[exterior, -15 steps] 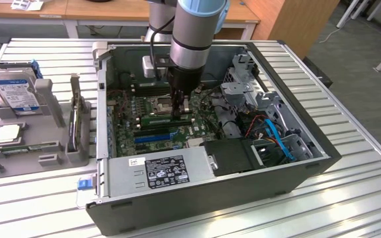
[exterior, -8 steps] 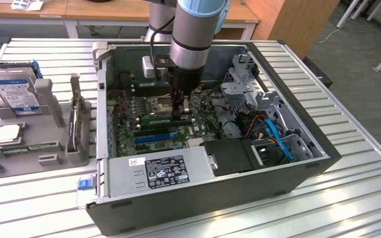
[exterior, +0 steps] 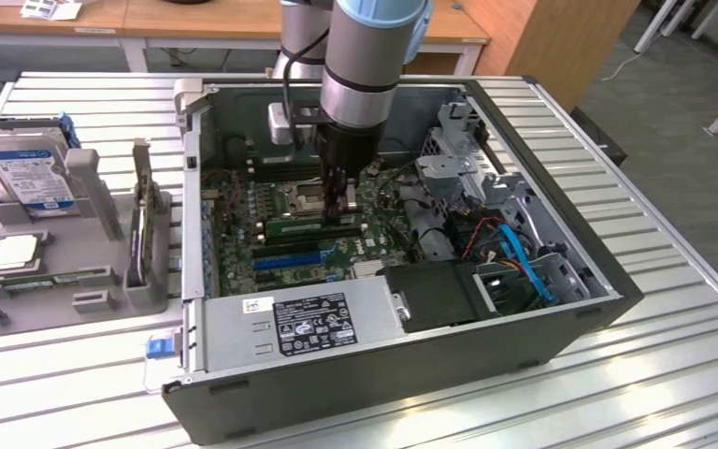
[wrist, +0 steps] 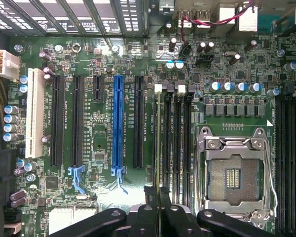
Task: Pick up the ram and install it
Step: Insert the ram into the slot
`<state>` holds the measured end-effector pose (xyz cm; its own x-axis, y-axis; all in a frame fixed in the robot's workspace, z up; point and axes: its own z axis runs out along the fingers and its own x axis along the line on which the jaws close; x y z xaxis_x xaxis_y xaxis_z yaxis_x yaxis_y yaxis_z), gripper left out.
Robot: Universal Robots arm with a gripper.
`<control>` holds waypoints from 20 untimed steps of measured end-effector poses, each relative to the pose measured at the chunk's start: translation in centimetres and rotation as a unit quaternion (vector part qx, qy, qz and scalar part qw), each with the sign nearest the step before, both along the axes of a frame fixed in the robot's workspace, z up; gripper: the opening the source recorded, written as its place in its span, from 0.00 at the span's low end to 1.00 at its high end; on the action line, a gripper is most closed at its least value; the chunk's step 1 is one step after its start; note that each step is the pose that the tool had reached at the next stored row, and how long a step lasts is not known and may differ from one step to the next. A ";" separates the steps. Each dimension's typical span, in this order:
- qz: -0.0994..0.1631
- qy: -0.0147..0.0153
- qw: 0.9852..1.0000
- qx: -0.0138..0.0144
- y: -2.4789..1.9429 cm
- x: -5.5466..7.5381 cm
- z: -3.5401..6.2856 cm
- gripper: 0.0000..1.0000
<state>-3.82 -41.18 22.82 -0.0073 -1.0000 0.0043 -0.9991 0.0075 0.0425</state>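
Pincer [wrist: 159,195] pinches ram [wrist: 158,148] over motherboard [wrist: 101,143] inside open case [exterior: 559,341] on slatted metal table [exterior: 665,196].

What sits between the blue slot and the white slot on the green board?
In the wrist view: two long black slots and one short black slot.

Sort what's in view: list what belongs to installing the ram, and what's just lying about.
For the job: the ram, held by the gripper inside the case; the memory slots; the motherboard.

Lying about: the hard drive and the CPU chip, both on the grey tray; the power supply; the empty CPU socket.
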 end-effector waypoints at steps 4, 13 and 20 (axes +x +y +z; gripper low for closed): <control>0.000 0.000 1.000 0.000 0.00 -0.1 0.01 0.12; 0.002 0.000 1.000 0.000 0.00 -0.1 -0.03 0.12; -0.001 0.000 1.000 0.000 0.00 -0.1 -0.03 0.12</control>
<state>-3.91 -41.18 22.79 -0.0087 -1.0000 0.0045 -0.9991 0.0089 0.0424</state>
